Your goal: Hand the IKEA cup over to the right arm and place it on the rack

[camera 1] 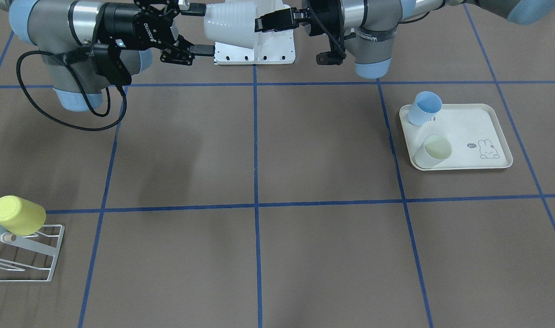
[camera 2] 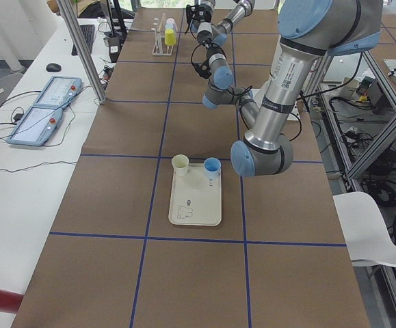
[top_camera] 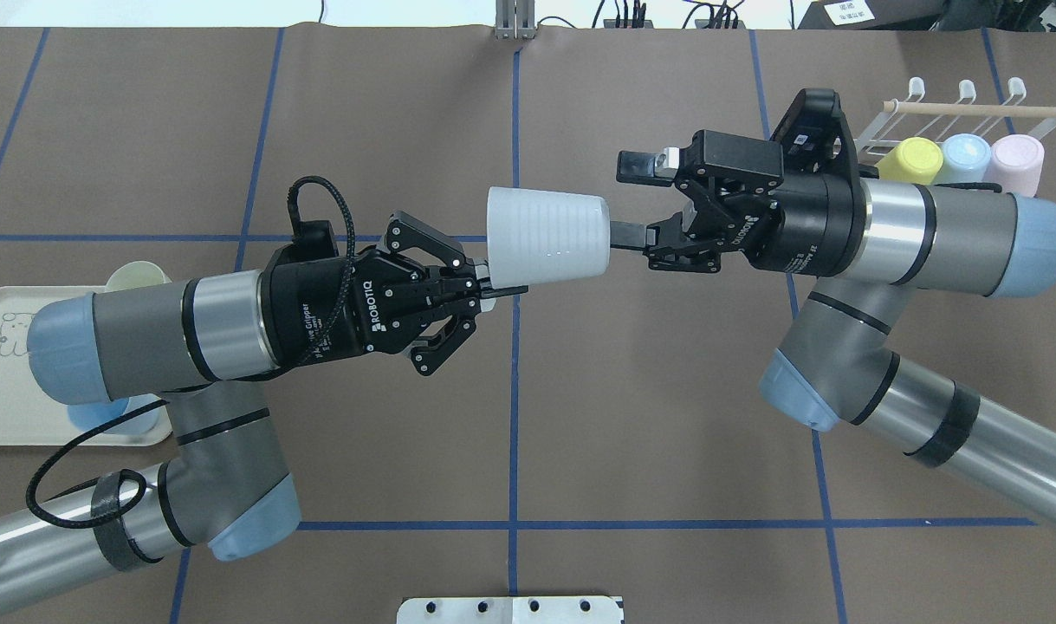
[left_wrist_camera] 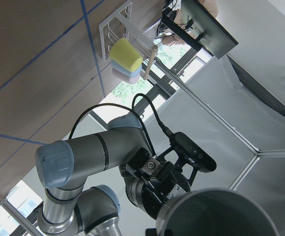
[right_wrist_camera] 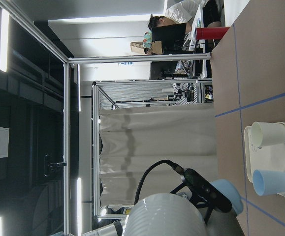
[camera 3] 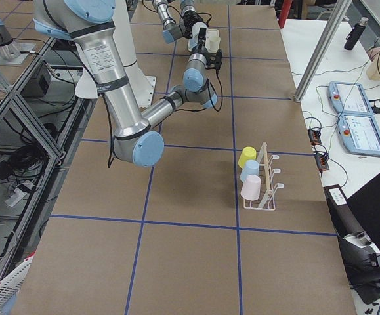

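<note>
The left gripper (top_camera: 486,290) is pinching the rim of the white cup (top_camera: 547,236), its fingers nearly closed on the wall. It is holding the cup on its side in the air above the desk (camera 1: 304,150), with the mouth toward the left arm and the bottom toward the right arm (top_camera: 891,234). The right gripper (top_camera: 618,199) is standing wide open and gripping nothing. Its fingertips are sitting just beside the cup's closed bottom, one on each side; I cannot tell whether either is touching the cup.

Behind the right arm, the white wire rack (top_camera: 969,108) is sitting at the far edge of the desk. It is carrying a yellow cup (top_camera: 913,160), a blue cup (top_camera: 965,156) and a pink cup (top_camera: 1017,163) in a row. On the left arm's side, a cream tray (camera 1: 468,127) is lying flat. It is holding a light blue cup (camera 1: 425,107) and a pale cream cup (camera 1: 434,150), both upright and a little apart.
</note>
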You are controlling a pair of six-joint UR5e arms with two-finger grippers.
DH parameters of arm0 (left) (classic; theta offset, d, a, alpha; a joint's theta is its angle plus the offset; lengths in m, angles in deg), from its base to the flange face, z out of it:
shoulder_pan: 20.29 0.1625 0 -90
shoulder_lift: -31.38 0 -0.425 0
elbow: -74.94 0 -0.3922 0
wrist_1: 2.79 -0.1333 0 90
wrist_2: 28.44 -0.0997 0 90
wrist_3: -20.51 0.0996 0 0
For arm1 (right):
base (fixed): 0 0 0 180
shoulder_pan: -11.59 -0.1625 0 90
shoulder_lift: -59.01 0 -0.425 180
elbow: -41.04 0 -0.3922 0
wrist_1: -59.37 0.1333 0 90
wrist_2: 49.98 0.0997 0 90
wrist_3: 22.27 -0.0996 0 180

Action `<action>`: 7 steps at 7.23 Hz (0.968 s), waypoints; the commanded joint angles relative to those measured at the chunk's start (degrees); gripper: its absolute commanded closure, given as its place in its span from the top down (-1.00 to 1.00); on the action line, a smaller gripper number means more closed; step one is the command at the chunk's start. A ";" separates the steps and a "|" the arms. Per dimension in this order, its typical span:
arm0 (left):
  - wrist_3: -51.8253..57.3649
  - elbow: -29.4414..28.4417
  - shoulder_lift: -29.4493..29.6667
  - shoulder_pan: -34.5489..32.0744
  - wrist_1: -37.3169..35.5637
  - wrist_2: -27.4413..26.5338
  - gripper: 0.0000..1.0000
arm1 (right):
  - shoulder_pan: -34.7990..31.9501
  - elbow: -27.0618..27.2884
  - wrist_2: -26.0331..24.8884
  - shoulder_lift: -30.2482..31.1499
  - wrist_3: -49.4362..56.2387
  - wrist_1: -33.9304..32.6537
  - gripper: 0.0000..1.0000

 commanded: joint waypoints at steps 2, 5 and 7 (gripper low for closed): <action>0.12 -0.94 1.13 1.14 0.00 -1.81 -1.00 | 0.21 0.55 0.06 -0.02 -0.26 -0.48 0.93; 0.20 -0.86 1.22 1.14 0.09 -1.72 -1.00 | 0.21 0.46 0.15 -0.02 -0.34 -0.57 0.60; 0.55 -0.94 1.13 1.14 0.18 -1.81 -0.60 | 0.47 0.46 0.15 0.07 -0.26 -0.66 0.36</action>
